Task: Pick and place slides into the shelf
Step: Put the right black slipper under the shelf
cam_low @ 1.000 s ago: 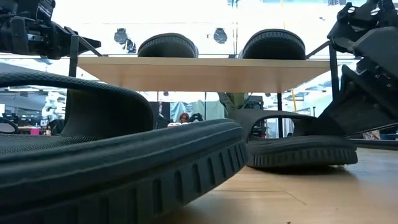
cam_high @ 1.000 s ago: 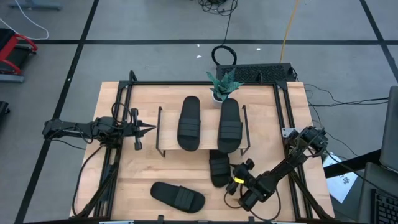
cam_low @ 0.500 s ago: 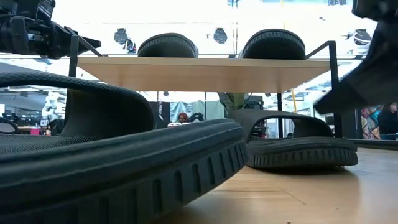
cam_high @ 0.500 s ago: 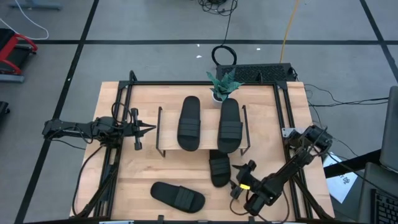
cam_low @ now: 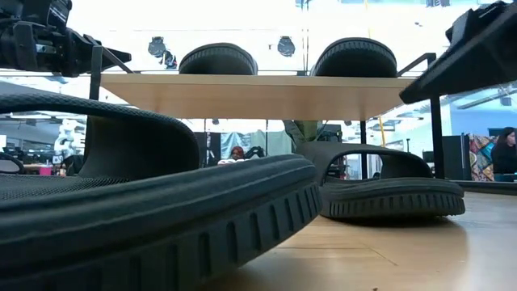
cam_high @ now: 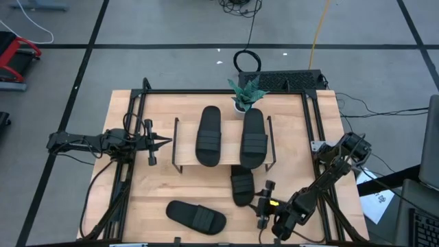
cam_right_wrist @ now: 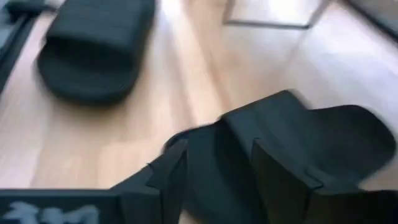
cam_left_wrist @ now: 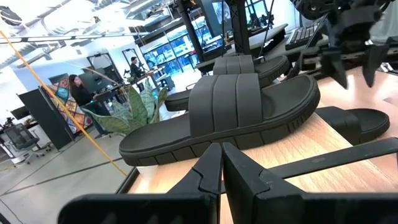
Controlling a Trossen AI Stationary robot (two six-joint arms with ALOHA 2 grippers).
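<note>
The shelf [cam_high: 186,159] stands mid-table with two black slides [cam_high: 209,136] [cam_high: 253,137] lying on its wooden top. A third slide [cam_high: 241,185] lies on the table with its far end under the shelf's near edge. The fourth slide [cam_high: 196,217] lies by the table's near edge. My right gripper [cam_high: 265,204] hovers open just right of the third slide [cam_right_wrist: 311,134], above the table, touching nothing. My left gripper [cam_high: 162,142] waits shut at the shelf's left end, level with the top board [cam_left_wrist: 323,134].
A small potted plant [cam_high: 245,95] stands behind the shelf. Black frame rails [cam_high: 134,130] run along the table's left and right sides. Bare wood lies between the shelf and the near-edge slide. People [cam_low: 509,149] show in the room beyond.
My right gripper has risen from beside the third slide, drawn back toward the table's near edge and rolled about its own axis. The slide stays where it was, partly under the shelf.
</note>
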